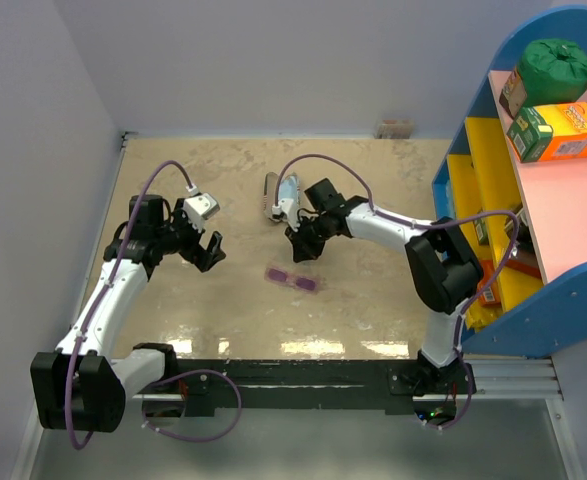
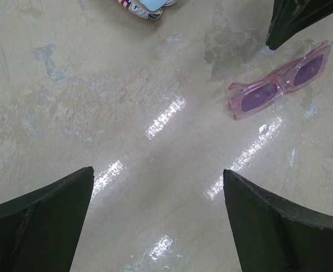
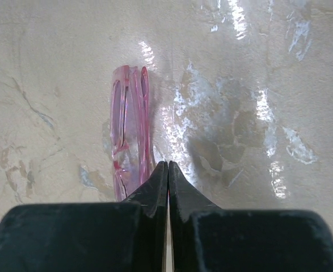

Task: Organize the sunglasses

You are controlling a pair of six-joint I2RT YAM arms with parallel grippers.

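The sunglasses [image 1: 293, 279], pink-purple and translucent with arms folded, lie flat on the tabletop near the middle. In the right wrist view the sunglasses [image 3: 129, 133] sit just left of my right gripper [image 3: 168, 165], whose fingers are pressed together with nothing between them. From above, the right gripper [image 1: 299, 248] hangs just behind the glasses. My left gripper [image 1: 211, 252] is open and empty, well to their left. The left wrist view has the sunglasses [image 2: 279, 85] at upper right, far from the left gripper [image 2: 157, 173], with a right fingertip [image 2: 291, 20] above them.
A flag-print case [image 1: 281, 198] lies open behind the right gripper, with a light blue cloth [image 2: 154, 3] at it. A blue, yellow and pink shelf unit [image 1: 533, 200] stands along the right edge, holding a green bag [image 1: 558, 62] and an orange box [image 1: 563, 132].
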